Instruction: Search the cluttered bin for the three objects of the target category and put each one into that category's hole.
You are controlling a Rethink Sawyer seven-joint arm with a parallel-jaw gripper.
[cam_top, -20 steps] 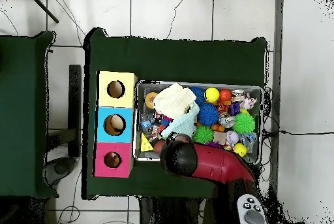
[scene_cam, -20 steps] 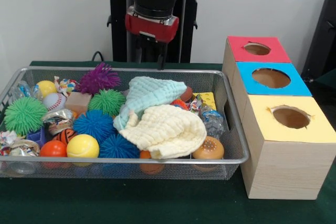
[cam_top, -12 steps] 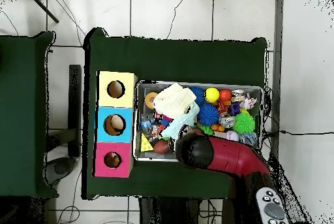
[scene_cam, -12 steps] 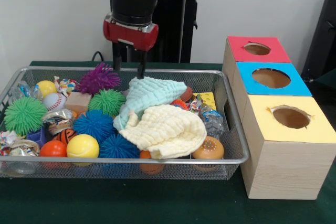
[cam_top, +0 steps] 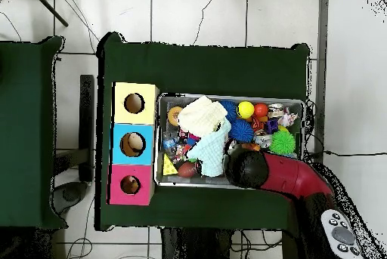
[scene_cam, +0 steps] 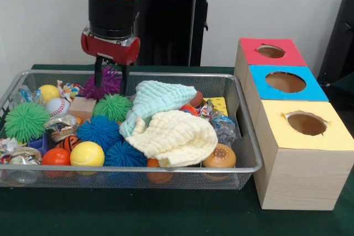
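Note:
My gripper (scene_cam: 111,87) hangs open at the back left of the wire bin (scene_cam: 166,168). Its two dark fingers (scene_cam: 98,75) hang in front of the purple spiky ball (scene_cam: 88,88) and reach down to about its top half. Around that ball lie green spiky balls (scene_cam: 114,106), blue spiky balls (scene_cam: 98,130), a yellow ball (scene_cam: 87,154), an orange ball (scene_cam: 55,156) and a baseball (scene_cam: 57,106). A mint cloth (scene_cam: 160,96) and a cream cloth (scene_cam: 176,136) cover the bin's middle. In the overhead view the red arm (cam_top: 249,170) hides the gripper.
Three wooden boxes stand right of the bin, each with a round hole: red top (scene_cam: 287,53), blue top (scene_cam: 312,88), yellow top (scene_cam: 337,134). A burger toy (scene_cam: 219,157), a yellow wedge (scene_cam: 219,104) and foil-wrapped pieces (scene_cam: 60,123) also lie in the bin.
In the front view the arm has swung left from behind the mint cloth to the purple spiky ball and come down, its open fingers now in front of the ball.

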